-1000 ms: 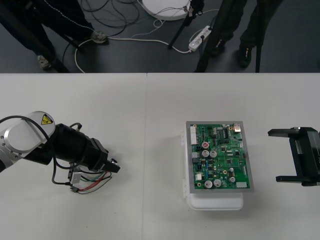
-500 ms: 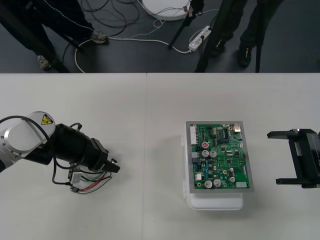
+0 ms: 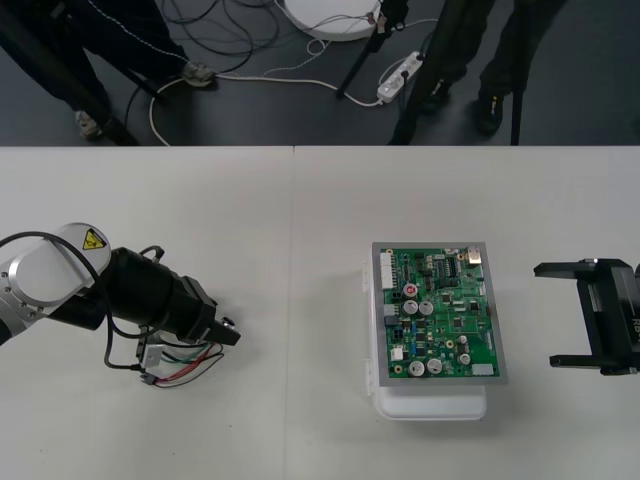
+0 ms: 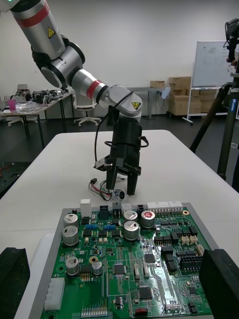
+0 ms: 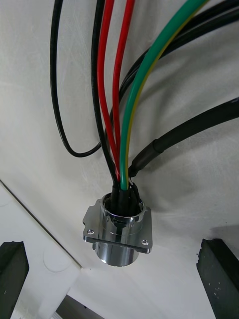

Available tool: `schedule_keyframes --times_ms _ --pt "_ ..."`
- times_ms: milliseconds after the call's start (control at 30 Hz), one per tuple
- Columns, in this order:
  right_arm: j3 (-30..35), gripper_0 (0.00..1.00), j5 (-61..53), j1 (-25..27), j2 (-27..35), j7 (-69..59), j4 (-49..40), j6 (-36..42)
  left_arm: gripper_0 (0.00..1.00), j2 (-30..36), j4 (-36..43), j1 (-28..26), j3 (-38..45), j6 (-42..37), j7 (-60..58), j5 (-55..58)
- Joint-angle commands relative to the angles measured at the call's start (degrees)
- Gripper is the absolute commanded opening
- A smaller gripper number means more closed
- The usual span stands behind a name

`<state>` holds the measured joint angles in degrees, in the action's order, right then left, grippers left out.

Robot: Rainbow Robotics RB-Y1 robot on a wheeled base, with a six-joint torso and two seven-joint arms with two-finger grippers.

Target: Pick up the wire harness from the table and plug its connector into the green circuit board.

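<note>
In the lower left of the front view, we see the left gripper (image 3: 226, 334), black and 2-fingered, low over the plain light surface (image 3: 300, 250). It stands at the small wire harness (image 3: 180, 368) of thin red, black and green wires. In the left wrist view its 2 fingers (image 5: 217, 274) stand far apart and hold nothing. The harness's round metal socket (image 5: 118, 234), with its screw-holed flange, sits between them, clear of both, and the wires trail away from it across the surface. The green circuit board (image 3: 440, 312) on its white base (image 3: 430, 405) lies right of centre, well apart from the harness. The right gripper (image 3: 592, 315) waits at the right edge, near the board, its 2 fingers spread wide and empty.
</note>
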<state>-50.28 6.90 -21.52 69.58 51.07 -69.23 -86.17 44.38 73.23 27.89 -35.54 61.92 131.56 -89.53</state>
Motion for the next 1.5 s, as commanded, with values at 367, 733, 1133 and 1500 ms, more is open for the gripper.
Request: schedule_keyframes --times_ms 367,733,1133,1500 --pt "1.68 1.0 -0.22 -1.42 -0.5 2.55 0.5 -1.01 1.0 1.41 -0.72 -2.76 -2.26 -3.48 6.25 1.73" --pt "1.77 1.0 -0.57 -1.42 -0.5 2.46 0.94 -1.01 0.01 1.41 -0.63 -2.76 -2.26 -3.39 7.48 1.81" --pt "1.68 1.0 -0.84 -1.51 -0.5 2.55 1.03 -1.01 0.0 3.69 1.39 -1.7 -5.07 -3.74 9.33 3.4" --pt "1.68 1.0 -0.93 -1.51 -0.59 2.46 1.03 -0.22 0.0 3.26 1.39 -1.79 -5.25 -4.09 9.33 3.57"
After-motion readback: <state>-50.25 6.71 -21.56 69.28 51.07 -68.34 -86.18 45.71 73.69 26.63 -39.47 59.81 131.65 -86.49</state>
